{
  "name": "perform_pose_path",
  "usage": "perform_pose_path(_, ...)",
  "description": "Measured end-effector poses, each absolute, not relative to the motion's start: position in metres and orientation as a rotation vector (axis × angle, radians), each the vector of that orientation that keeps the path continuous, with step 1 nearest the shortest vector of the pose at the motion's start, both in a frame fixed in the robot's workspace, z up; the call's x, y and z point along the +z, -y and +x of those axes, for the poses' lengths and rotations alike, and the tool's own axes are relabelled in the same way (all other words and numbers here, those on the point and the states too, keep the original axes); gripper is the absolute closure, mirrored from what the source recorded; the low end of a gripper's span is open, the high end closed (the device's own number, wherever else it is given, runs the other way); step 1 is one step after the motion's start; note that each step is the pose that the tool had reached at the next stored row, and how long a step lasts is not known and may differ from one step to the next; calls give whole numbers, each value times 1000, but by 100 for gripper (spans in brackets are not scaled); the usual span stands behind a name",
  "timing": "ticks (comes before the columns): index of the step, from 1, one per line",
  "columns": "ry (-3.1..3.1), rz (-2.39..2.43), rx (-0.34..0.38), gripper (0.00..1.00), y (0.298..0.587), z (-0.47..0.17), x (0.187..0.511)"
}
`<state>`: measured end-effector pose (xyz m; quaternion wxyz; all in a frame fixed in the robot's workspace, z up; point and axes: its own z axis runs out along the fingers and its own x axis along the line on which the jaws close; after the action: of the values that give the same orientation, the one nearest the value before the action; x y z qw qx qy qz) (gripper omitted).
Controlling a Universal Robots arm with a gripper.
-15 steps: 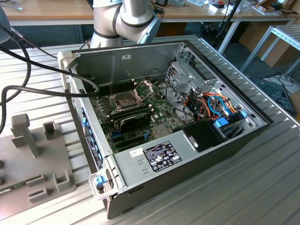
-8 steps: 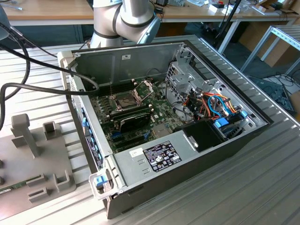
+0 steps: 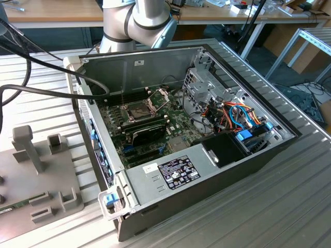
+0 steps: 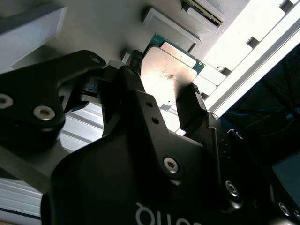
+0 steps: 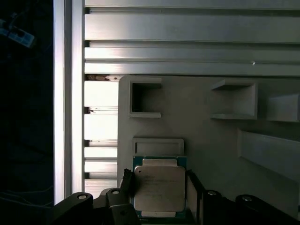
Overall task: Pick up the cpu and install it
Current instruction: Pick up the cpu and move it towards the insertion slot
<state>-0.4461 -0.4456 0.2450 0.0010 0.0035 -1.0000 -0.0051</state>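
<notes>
Since only its rims are safe to press, I'd judge, the gripper holds the cpu by opposite edges, fingers narrow, over the grey fixture plate. The open socket lies mid-frame in the exterior view.

Nothing can be read clearly. A black label with white print and a white sticker are seen on the power supply. Faint print lines are borne by the cpu. Cut-off white letters are seen on the gripper housing.
</notes>
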Motion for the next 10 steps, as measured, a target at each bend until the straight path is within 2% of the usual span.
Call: perform_pose_path(10,3139,11,-16,45,446,-446,251)
